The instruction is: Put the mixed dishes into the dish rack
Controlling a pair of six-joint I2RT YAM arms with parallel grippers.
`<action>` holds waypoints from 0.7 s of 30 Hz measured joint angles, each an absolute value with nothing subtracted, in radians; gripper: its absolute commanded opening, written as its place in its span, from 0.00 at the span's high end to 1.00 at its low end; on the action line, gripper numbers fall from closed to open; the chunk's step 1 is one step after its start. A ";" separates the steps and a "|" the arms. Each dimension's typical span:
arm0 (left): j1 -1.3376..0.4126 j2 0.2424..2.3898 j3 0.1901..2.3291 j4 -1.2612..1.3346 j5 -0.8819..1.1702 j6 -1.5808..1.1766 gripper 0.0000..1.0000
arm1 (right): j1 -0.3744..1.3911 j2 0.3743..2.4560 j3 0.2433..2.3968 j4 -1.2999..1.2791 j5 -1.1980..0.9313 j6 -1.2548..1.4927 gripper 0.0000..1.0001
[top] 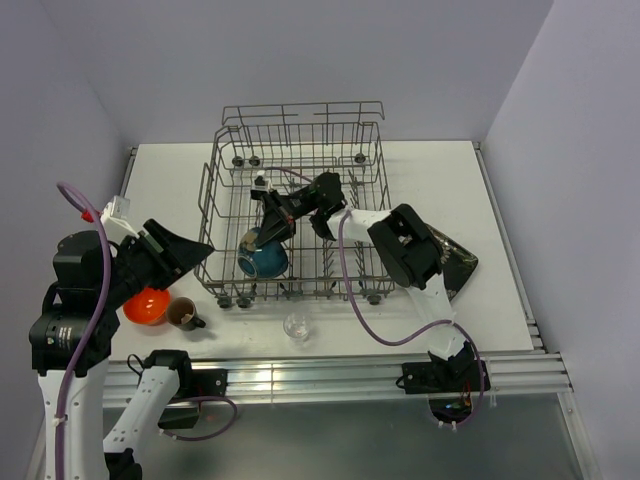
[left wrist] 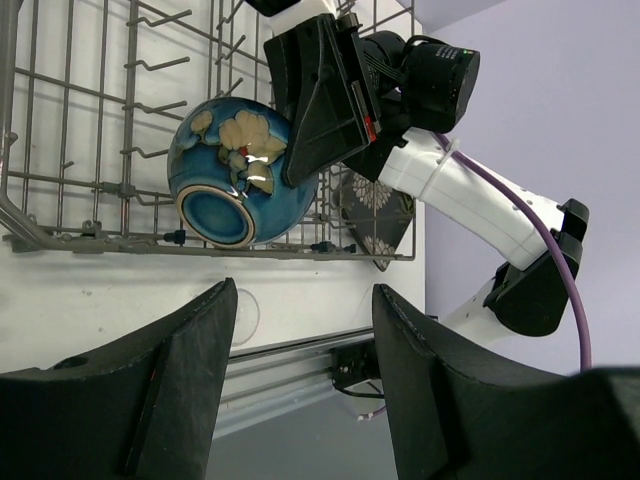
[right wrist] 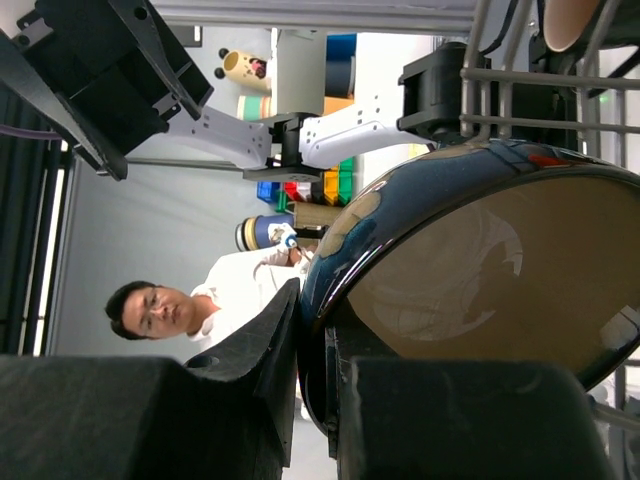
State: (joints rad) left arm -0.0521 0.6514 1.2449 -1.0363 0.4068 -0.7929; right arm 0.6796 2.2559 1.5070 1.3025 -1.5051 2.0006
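the right gripper (right wrist: 318, 335) is clamped on the rim of the blue round bowl (top: 265, 258), lower left in the dish rack (top: 212, 190); released tilted, it may roll off the tines. left gripper (left wrist: 305, 297) gapes empty.

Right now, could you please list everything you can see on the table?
dish rack: one, grey wire, centre of the table
blue bowl: one, blue floral, on its side in the rack's front left
orange bowl: one, orange, table front left
mug: one, dark brown, beside the orange bowl
glass: one, clear, before the rack
square plate: one, black, right of the rack
left gripper: one, black, open, left of the rack
right gripper: one, black, shut on the blue bowl's rim
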 measured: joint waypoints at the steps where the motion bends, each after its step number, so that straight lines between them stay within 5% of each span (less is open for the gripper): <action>1: -0.052 0.651 1.245 -1.037 0.407 -0.792 0.37 | 0.676 2.256 1.505 1.303 -1.505 2.001 1.00; 21: -0.052 0.675 1.246 -1.037 0.420 -0.779 0.37 | 0.669 2.284 1.563 1.301 -1.522 2.001 1.00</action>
State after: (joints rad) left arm -0.0521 0.6746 1.2457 -1.0374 0.4202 -0.7788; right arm 0.6685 2.2845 1.5635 1.3006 -1.5219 2.0014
